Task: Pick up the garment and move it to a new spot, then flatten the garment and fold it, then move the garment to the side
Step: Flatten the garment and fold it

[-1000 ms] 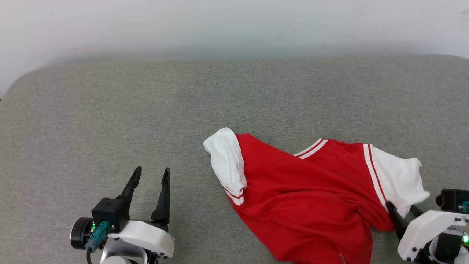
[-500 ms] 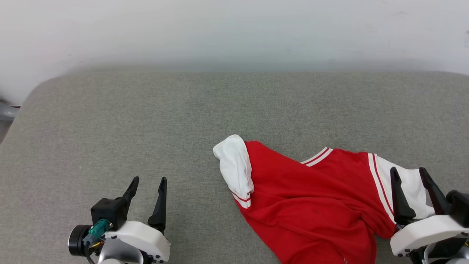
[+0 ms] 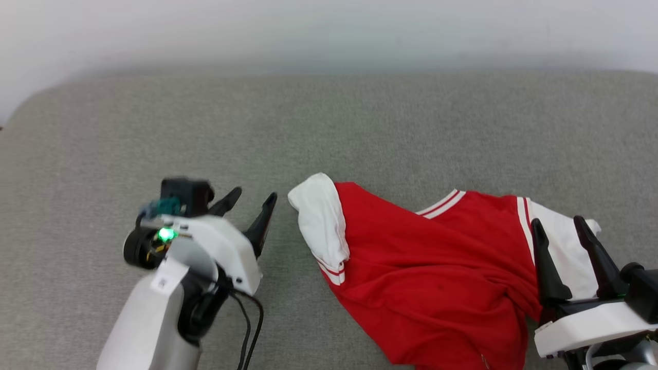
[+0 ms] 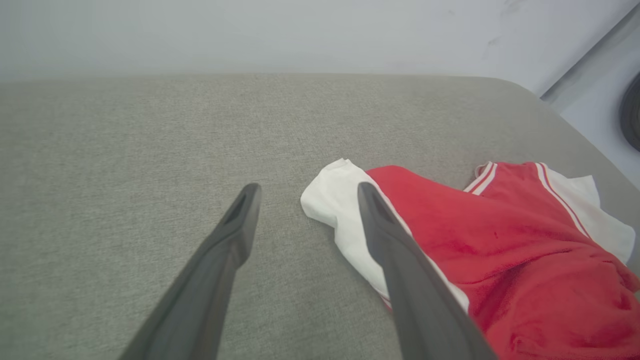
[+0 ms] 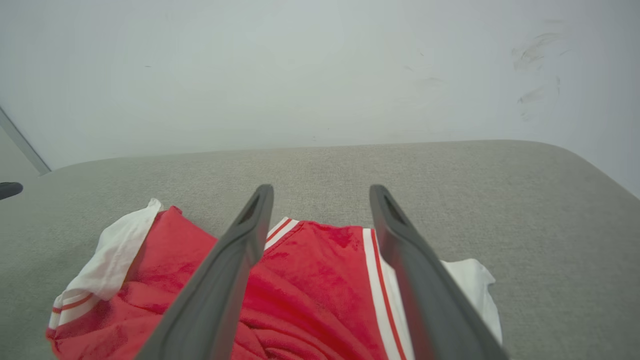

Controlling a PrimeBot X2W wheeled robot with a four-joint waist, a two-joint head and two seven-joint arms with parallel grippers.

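Grey padded surface [image 3: 360, 123] stretches wide, one garment [image 3: 437, 288] lying crumpled at its right front. Two grippers, both spread wide and empty: left gripper [image 3: 255, 193] just beside its left end, right gripper [image 3: 557, 221] over its right end. Danger, I'd say: a pinch catching doubled folds, so it lifts bunched

Grey woven-fabric-covered table [image 3: 329, 128], rounded far corners. Soft red jersey garment [image 3: 437, 282] with white sleeves and red-and-white striped trim lies crumpled directly on table, right-near part; one sleeve folded toward table's middle.
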